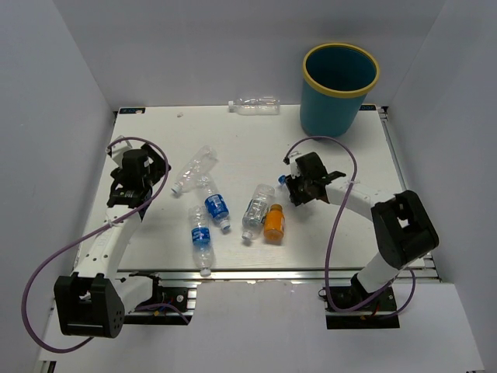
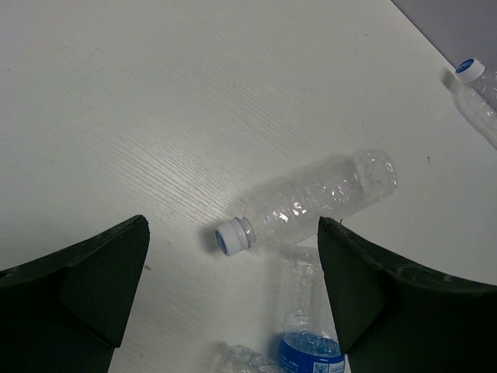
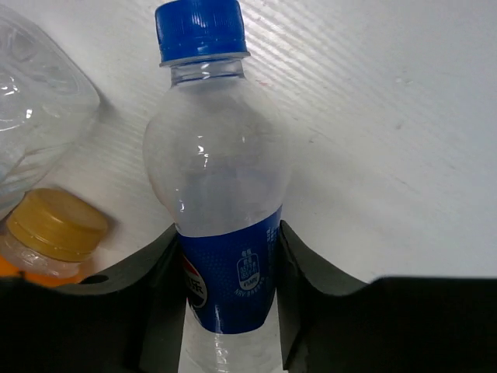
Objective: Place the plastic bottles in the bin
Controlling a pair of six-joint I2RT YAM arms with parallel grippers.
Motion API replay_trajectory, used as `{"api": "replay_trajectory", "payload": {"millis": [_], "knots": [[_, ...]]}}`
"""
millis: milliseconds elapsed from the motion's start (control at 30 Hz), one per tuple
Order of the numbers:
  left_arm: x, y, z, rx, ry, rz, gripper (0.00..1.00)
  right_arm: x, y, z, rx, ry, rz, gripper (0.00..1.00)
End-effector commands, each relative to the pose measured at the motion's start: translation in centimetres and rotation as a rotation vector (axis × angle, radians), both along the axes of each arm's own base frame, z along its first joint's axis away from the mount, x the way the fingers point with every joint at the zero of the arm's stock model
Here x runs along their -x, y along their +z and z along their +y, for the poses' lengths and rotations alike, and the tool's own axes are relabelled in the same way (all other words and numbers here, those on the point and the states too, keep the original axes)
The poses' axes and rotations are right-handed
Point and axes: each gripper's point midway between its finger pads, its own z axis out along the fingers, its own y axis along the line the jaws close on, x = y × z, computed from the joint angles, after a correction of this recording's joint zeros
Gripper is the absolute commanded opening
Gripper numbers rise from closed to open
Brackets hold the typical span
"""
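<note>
- On the right half of the table [image 1: 248, 148], the right gripper [image 3: 227, 233] is closed around a bottle with a blue cap and a blue label [image 3: 221, 194]. One finger presses on each side of the label.
- I cannot tell if this bottle is lifted or rests on the table.
- Just beside it, on its left in the wrist view, lies the orange bottle [image 3: 54, 225] with a yellow cap. A clear bottle [image 3: 35, 93] lies next to that one.
- The left gripper [image 2: 231, 233] is over the left side of the table with its fingers spread wide and nothing between them.
- In front of the left gripper lies a clear bottle without label [image 2: 318, 198], on its side, with the cap pointing toward the fingers.
- A blue-label bottle [image 1: 214, 203] lies near the middle of the table, and a second blue-label bottle [image 1: 201, 237] lies closer to the near edge.
- One more clear bottle [image 1: 255, 105] lies at the far edge, just left of the bin [image 1: 330, 113].
- The bin stands upright at the far right corner, well apart from both grippers.
</note>
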Motion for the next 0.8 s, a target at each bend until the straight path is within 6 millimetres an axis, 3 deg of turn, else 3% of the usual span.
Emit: {"api": "replay_trajectory", "payload": {"millis": [0, 100, 133, 200, 233, 300, 333, 367, 400, 433, 467, 500, 533, 567, 600, 667, 733, 767], "knots": [[0.2, 0.6, 0.6, -0.02, 0.023, -0.021, 0.98, -2.2, 3.9, -0.5, -0.014, -0.092, -0.109, 0.35], [0.2, 0.3, 0.6, -0.021, 0.021, -0.016, 0.98, -3.5, 7.2, -0.3, -0.044, -0.124, -0.169, 0.28], [0.1, 0.3, 0.5, -0.018, 0.019, -0.018, 0.98, -4.7, 9.9, 0.2, -0.074, -0.119, -0.23, 0.28], [-0.2, -0.2, 0.2, -0.003, 0.01, -0.001, 0.98, -6.1, 13.4, 0.4, -0.107, -0.12, -0.314, 0.28], [-0.4, -0.4, -0.1, 0.008, -0.001, 0.006, 0.98, -7.6, 17.1, 0.6, -0.154, -0.118, -0.399, 0.28], [-0.9, -1.5, -0.6, 0.017, -0.028, 0.042, 0.98, -9.3, 21.2, 0.4, -0.213, -0.124, -0.486, 0.26], [-1.1, -1.8, -1.1, 0.031, -0.05, 0.049, 0.98, -10.7, 23.3, -0.6, -0.243, -0.146, -0.537, 0.26], [-1.3, -2.1, -1.2, 0.032, -0.062, 0.059, 0.98, -11.8, 27.2, -0.6, -0.311, -0.136, -0.608, 0.27], [-1.5, -2.6, -1.4, 0.038, -0.072, 0.074, 0.98, -12.8, 29.1, -1.1, -0.342, -0.149, -0.645, 0.28], [-1.8, -2.6, -1.9, 0.05, -0.093, 0.072, 0.98, -14.9, 29.8, -3.1, -0.352, -0.197, -0.663, 0.28], [-1.9, -2.8, -2.1, 0.053, -0.106, 0.075, 0.98, -16.4, 34.1, -4.0, -0.392, -0.225, -0.753, 0.28], [-1.9, -2.8, -2.3, 0.057, -0.118, 0.073, 0.98, -18.9, 33.1, -4.5, -0.39, -0.257, -0.73, 0.27], [-2.0, -2.9, -2.5, 0.06, -0.123, 0.073, 0.98, -20.5, 34.1, -6.3, -0.394, -0.297, -0.75, 0.26], [-2.0, -2.9, -2.4, 0.055, -0.124, 0.074, 0.98, -21.6, 38.2, -7.0, -0.417, -0.314, -0.818, 0.26], [-1.9, -2.8, -2.3, 0.05, -0.12, 0.075, 0.98, -24.3, 36.1, -7.2, -0.402, -0.346, -0.784, 0.27], [-1.7, -2.6, -2.0, 0.039, -0.107, 0.07, 0.98, -26.7, 36.8, -9.4, -0.384, -0.431, -0.828, 0.33], [-1.6, -2.0, -1.9, 0.034, -0.107, 0.05, 0.98, -29.5, 37.4, -10.6, -0.412, -0.452, -0.873, 0.33], [-1.6, -1.9, -1.9, 0.034, -0.109, 0.045, 0.98, -30.2, 37.1, -10.9, -0.416, -0.454, -0.878, 0.48]]}}
